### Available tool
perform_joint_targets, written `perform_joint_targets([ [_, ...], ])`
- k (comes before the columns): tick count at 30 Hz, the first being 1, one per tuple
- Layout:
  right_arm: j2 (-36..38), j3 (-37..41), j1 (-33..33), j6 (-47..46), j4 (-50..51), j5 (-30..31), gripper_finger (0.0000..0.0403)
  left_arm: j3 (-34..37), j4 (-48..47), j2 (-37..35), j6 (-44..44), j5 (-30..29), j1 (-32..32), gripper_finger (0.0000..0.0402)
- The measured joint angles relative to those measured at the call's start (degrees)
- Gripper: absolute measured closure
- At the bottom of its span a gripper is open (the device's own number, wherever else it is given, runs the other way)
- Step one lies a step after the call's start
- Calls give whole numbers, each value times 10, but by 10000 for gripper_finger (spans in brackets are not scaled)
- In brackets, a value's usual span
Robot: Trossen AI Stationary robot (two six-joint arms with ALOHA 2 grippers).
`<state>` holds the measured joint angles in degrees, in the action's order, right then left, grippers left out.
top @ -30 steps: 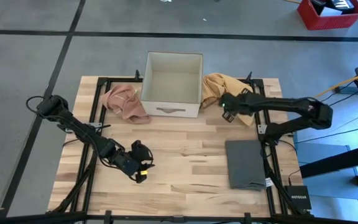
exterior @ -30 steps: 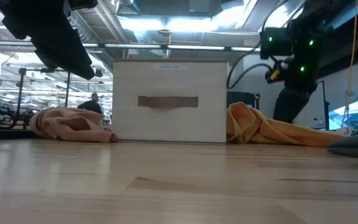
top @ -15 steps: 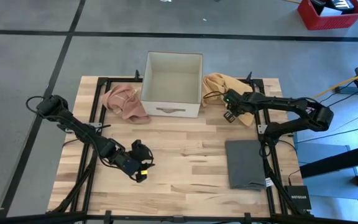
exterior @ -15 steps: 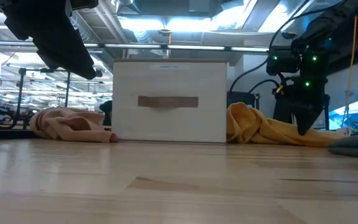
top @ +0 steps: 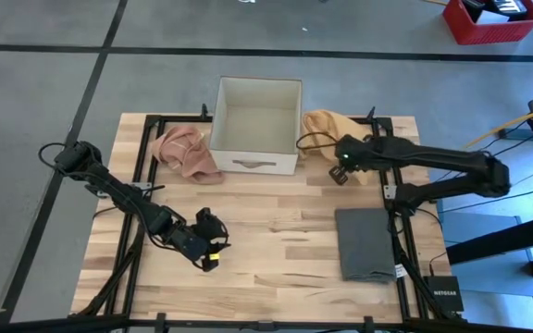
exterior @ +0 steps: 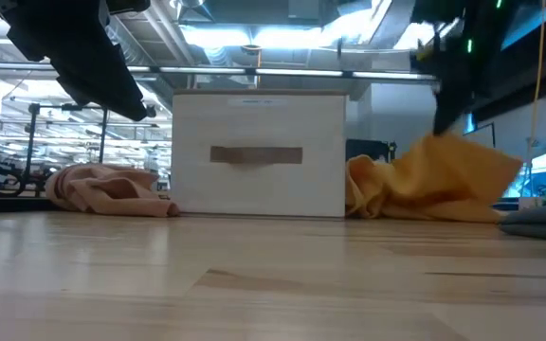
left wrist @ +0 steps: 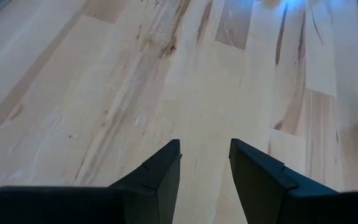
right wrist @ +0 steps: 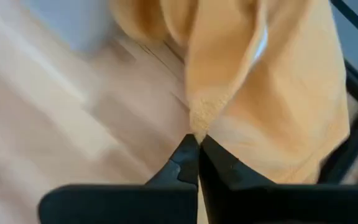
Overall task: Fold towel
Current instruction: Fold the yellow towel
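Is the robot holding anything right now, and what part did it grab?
Yes. The right gripper is shut on the yellow towel, pinching a bunched bit of its edge and lifting it. The left gripper is open over bare table and holds nothing.

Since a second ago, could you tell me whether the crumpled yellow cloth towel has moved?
Yes. In the low view, the yellow towel has risen beside the white box, pinched by the right gripper.

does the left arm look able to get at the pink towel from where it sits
Probably yes. The left gripper hovers over bare wood, jaws apart and empty, and the pink towel lies uncovered beside the white box on that arm's side, with nothing between them.
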<state>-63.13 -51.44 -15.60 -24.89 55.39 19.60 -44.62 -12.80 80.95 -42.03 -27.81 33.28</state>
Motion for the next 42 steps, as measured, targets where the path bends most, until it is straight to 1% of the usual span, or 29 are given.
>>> perform_joint_targets([
  [4,22,-72,74,-66,30,1,399,0,0,0,4,-1,0,270],
  [8,23,-124,143,-112,27,-7,400,0,0,0,26,-26,0,270],
  [11,21,-143,205,-123,-19,-5,401,0,2,0,22,-28,0,270],
  [16,21,-146,314,-116,-133,32,401,0,9,0,22,-27,-9,270],
  [18,16,-146,350,-104,-172,53,401,-1,30,0,41,-24,-21,270],
  [21,2,-146,387,-76,-210,83,401,-21,50,0,90,-20,-34,270],
  [24,-22,-146,407,-47,-250,109,401,-56,74,0,148,-18,-37,270],
  [26,-42,-146,413,-21,-297,113,401,-90,77,0,205,-21,-39,270],
  [29,-67,-146,411,47,-445,97,401,-155,75,-1,310,-33,-55,270],
  [31,-74,-157,410,105,-533,90,401,-193,76,-1,351,-36,-64,270],
  [33,-78,-182,407,165,-597,93,402,-217,76,-1,369,-38,-68,270],
  [35,-78,-213,408,214,-626,95,402,-230,76,-1,378,-40,-69,270],
  [38,-81,-269,407,272,-635,95,402,-233,73,-1,374,-42,-69,270],
  [42,-89,-326,407,331,-636,125,402,-233,31,0,329,-44,-69,270],
])
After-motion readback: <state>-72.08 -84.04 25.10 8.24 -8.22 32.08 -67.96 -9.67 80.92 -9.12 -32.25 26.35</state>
